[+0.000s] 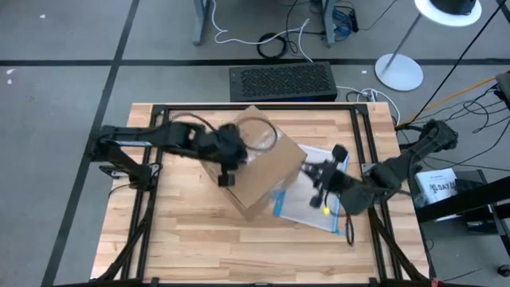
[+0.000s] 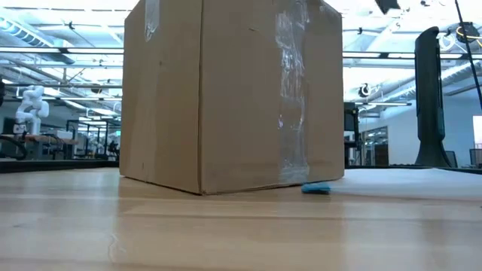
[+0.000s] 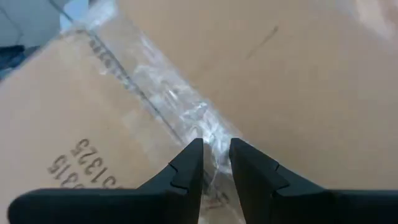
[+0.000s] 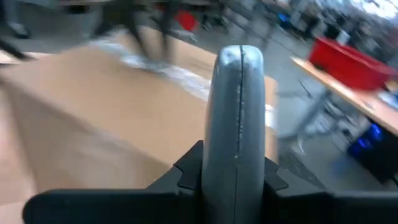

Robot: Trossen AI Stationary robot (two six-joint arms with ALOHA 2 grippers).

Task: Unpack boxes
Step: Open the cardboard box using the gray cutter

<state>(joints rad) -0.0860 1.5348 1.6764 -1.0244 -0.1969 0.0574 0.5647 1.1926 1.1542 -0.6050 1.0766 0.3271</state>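
The brown cardboard box (image 1: 267, 175) stands on the wooden table's middle, turned askew, with clear tape along its top seam (image 3: 171, 99). It takes up the middle of the low view (image 2: 233, 94). My left gripper (image 1: 227, 174) hovers over the box's left top edge. Its fingers stand a narrow gap apart (image 3: 216, 152) just above the crinkled tape. My right gripper (image 1: 320, 182) is at the box's right side, above a clear pouch with a blue edge (image 1: 307, 209), and is shut on a grey oblong tool (image 4: 238, 118). My left gripper's tips are right at the tape seam (image 3: 208, 127); I cannot tell whether they touch it. My right gripper pinches the grey tool by its lower part (image 4: 238, 177) between its two fingers. The tool sticks out past the fingers toward the box, lifted clear.
A black grille-topped unit (image 1: 281, 82) sits just beyond the table's far edge. A lamp base (image 1: 398, 72) and cables lie on the floor behind. The pouch's blue edge (image 2: 316, 188) lies beside the box's foot. Bare wood (image 1: 199, 247) stretches toward the near edge.
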